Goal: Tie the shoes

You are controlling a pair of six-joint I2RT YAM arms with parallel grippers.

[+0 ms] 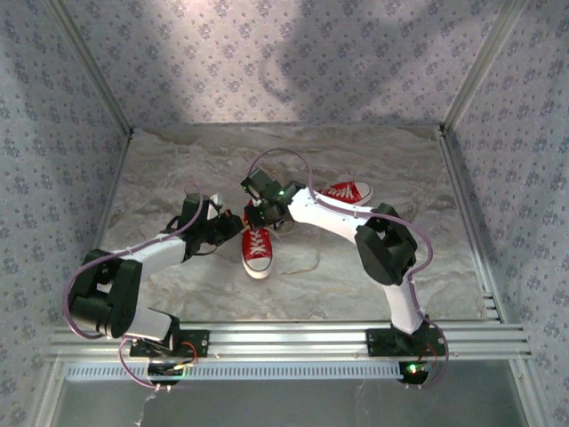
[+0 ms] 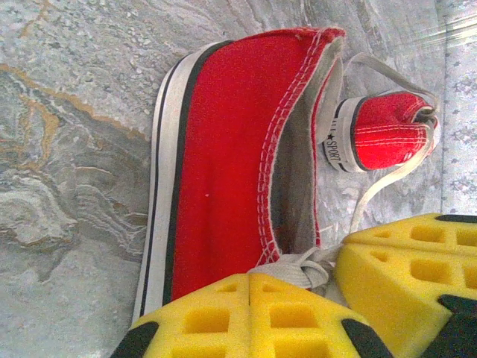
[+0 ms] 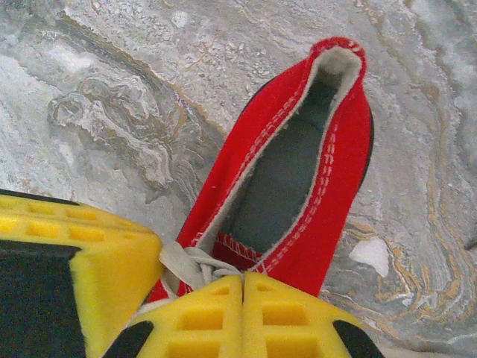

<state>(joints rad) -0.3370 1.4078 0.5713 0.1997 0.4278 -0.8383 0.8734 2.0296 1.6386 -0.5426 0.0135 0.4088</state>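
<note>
I saw the near shoe (image 1: 257,251) mid-table, toe to 6 o'clock, second shoe (image 1: 348,190) at its 2 o'clock. My right gripper (image 3: 242,287) pinched the near laces (image 3: 190,262); left gripper (image 2: 250,287) closed tight on them too.

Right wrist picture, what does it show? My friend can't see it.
A red sneaker lies on a grey marbled table, opening facing up. At the bottom, the yellow right tool is pinched shut on its white laces.
</note>
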